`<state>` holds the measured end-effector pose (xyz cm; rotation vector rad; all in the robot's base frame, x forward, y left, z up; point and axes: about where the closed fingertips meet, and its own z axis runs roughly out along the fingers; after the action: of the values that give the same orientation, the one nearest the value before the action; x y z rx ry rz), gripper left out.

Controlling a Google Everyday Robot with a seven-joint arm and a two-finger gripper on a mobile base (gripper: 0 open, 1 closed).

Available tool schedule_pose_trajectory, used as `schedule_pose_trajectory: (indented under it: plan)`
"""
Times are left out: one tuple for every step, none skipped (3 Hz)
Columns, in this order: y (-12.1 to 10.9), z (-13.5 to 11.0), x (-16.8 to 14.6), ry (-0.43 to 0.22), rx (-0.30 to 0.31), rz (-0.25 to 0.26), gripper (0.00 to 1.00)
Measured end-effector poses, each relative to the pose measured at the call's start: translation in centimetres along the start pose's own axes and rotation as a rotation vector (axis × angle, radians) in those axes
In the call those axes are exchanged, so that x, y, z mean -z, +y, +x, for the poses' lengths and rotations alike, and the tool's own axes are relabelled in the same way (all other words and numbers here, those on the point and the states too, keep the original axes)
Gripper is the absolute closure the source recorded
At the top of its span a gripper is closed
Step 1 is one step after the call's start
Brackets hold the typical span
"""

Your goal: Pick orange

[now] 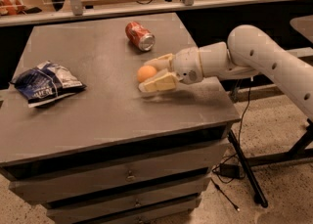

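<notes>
The orange (145,73) is a small round orange fruit resting on the grey cabinet top (107,100), right of centre. My gripper (149,74) reaches in from the right on a white arm. It is open, and its two cream fingers (157,83) stand on either side of the orange, one behind it and one in front. The orange sits between the fingertips, its right side hidden by them. The fingers do not visibly press on it.
A red soda can (140,36) lies on its side behind the orange. A blue crumpled chip bag (45,83) lies at the left edge. The cabinet has drawers (127,174) below. A stand and cables (244,164) are on the floor at right.
</notes>
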<state>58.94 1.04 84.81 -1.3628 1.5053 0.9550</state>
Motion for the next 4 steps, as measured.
schedule_pose_trajectory:
  plan:
    - [0.1,-0.6,-0.2,0.001,0.017,-0.012,0.62]
    - [-0.3,-2.6,0.4,-0.087,0.040,-0.002,0.85]
    - [-0.5,-7.1,1.4,-0.177,0.093,-0.003,1.00]
    - [-0.7,-10.7,2.1,-0.179,0.110,-0.016,1.00]
